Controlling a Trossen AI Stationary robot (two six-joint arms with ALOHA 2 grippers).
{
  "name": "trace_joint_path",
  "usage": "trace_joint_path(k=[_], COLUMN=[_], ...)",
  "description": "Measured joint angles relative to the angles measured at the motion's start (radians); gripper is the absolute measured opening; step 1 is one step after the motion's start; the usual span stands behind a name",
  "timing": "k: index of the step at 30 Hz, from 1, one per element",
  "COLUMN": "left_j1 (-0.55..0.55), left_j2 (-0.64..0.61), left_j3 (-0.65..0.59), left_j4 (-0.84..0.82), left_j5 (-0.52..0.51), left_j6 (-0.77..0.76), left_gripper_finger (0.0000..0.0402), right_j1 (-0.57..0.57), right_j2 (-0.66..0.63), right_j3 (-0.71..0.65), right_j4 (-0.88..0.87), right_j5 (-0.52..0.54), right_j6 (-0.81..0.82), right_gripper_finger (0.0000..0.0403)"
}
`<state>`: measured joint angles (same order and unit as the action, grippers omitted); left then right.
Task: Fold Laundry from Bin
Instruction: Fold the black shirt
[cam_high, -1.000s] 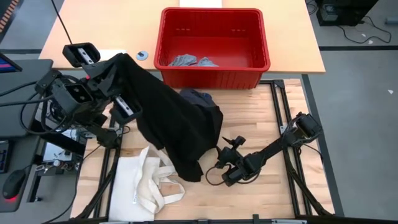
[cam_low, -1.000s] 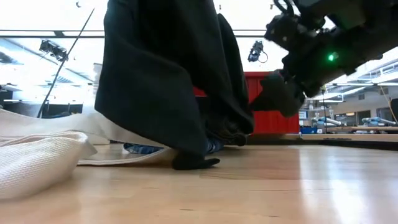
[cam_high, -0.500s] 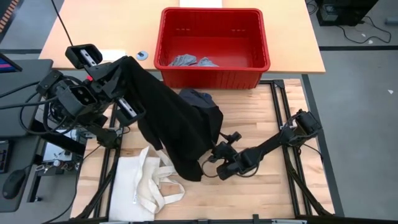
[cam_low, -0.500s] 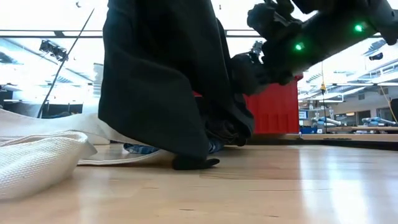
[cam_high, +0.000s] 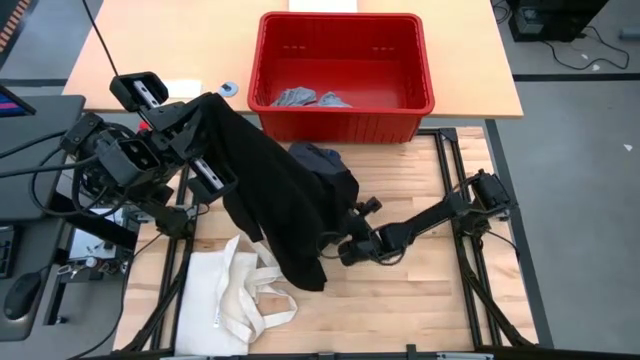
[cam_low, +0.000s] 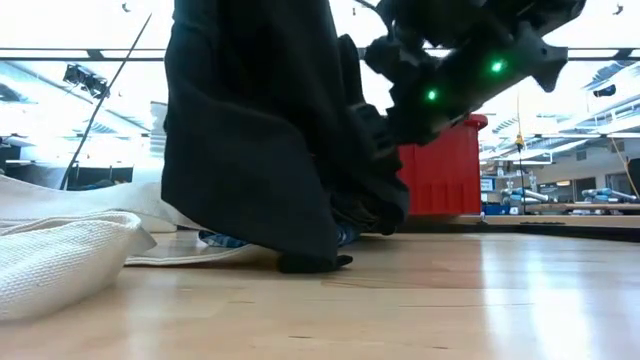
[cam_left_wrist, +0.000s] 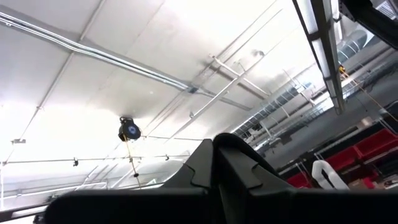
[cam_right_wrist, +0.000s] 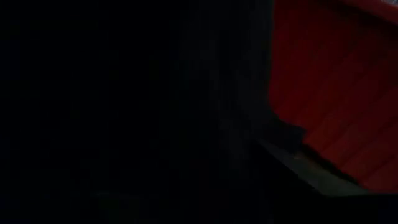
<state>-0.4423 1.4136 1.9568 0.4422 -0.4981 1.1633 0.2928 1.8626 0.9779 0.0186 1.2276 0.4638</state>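
Since a second ago the right gripper (cam_high: 338, 243) has slid left into the hanging edge of the black garment (cam_high: 275, 190) at mid-frame; whether its fingers are parted or pinched is hidden by cloth. At upper left, the left gripper (cam_high: 190, 112) is clamped on the garment's top. The red bin (cam_high: 342, 118) stands at top centre, bare wood at lower right.

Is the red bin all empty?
No, the high view shows small grey pieces lying inside the red bin.
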Motion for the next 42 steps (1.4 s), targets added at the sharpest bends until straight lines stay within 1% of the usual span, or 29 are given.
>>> trace_joint_path(k=[3,7,8,11,13,16,20,23,26,28,30,31,32,34,35,36,37,38,40,42], left_j1=[0.0,0.0,0.0,0.0,0.001,0.002,0.04,0.09,0.139,0.172,0.203,0.219,0.235,0.258,0.263,0.263,0.258,0.249,0.212,0.158], left_j2=[0.0,0.0,0.0,-0.001,-0.002,-0.001,-0.001,-0.001,0.0,0.0,0.0,0.0,0.0,0.0,0.0,0.0,-0.001,-0.002,-0.012,-0.02], left_j3=[0.0,0.0,0.0,0.0,0.001,0.001,0.001,0.001,0.001,0.001,0.001,0.001,0.0,0.0,0.0,0.0,0.0,0.0,0.0,0.0], left_j4=[0.0,0.001,-0.001,-0.04,-0.088,-0.164,-0.238,-0.302,-0.352,-0.375,-0.379,-0.377,-0.37,-0.332,-0.303,-0.27,-0.24,-0.22,-0.216,-0.22], left_j5=[-0.02,-0.114,-0.139,-0.187,-0.199,-0.224,-0.258,-0.267,-0.268,-0.277,-0.308,-0.325,-0.337,-0.346,-0.343,-0.333,-0.309,-0.285,-0.241,-0.236], left_j6=[0.0,0.001,0.002,-0.006,-0.025,-0.041,-0.046,-0.046,0.036,0.127,0.23,0.28,0.325,0.382,0.389,0.387,0.369,0.35,0.32,0.297], left_gripper_finger=[0.002,0.002,0.002,0.002,0.002,0.0019,0.0012,0.001,0.0009,0.0009,0.0008,0.0008,0.0008,0.0008,0.0008,0.0008,0.0008,0.0008,0.0009,0.0009], right_j1=[-0.016,0.026,0.041,0.087,0.115,0.152,0.17,0.157,0.148,0.148,0.148,0.148,0.153,0.171,0.181,0.189,0.197,0.208,0.237,0.278], right_j2=[-0.002,-0.057,-0.08,-0.172,-0.25,-0.372,-0.524,-0.627,-0.726,-0.784,-0.83,-0.85,-0.867,-0.895,-0.908,-0.922,-0.936,-0.949,-0.973,-0.991], right_j3=[0.0,0.0,0.0,0.0,0.0,0.0,0.0,0.0,0.0,0.0,0.0,0.0,0.0,0.0,0.0,0.002,0.007,0.013,0.024,0.038], right_j4=[-0.053,-0.163,-0.199,-0.346,-0.453,-0.589,-0.7,-0.739,-0.726,-0.72,-0.715,-0.707,-0.694,-0.633,-0.575,-0.515,-0.448,-0.375,-0.243,-0.143], right_j5=[-0.008,-0.002,0.001,0.047,0.084,0.12,0.172,0.232,0.276,0.25,0.207,0.209,0.23,0.315,0.34,0.344,0.324,0.28,0.158,0.019], right_j6=[-0.008,-0.021,-0.01,0.068,0.121,0.168,0.146,0.071,-0.036,-0.114,-0.171,-0.188,-0.205,-0.265,-0.328,-0.417,-0.514,-0.6,-0.737,-0.807], right_gripper_finger=[0.0143,0.003,0.0016,0.0019,0.0019,0.0009,0.0009,0.001,0.001,0.0011,0.0011,0.0011,0.0011,0.0011,0.0011,0.0011,0.0011,0.0011,0.0011,0.0011])
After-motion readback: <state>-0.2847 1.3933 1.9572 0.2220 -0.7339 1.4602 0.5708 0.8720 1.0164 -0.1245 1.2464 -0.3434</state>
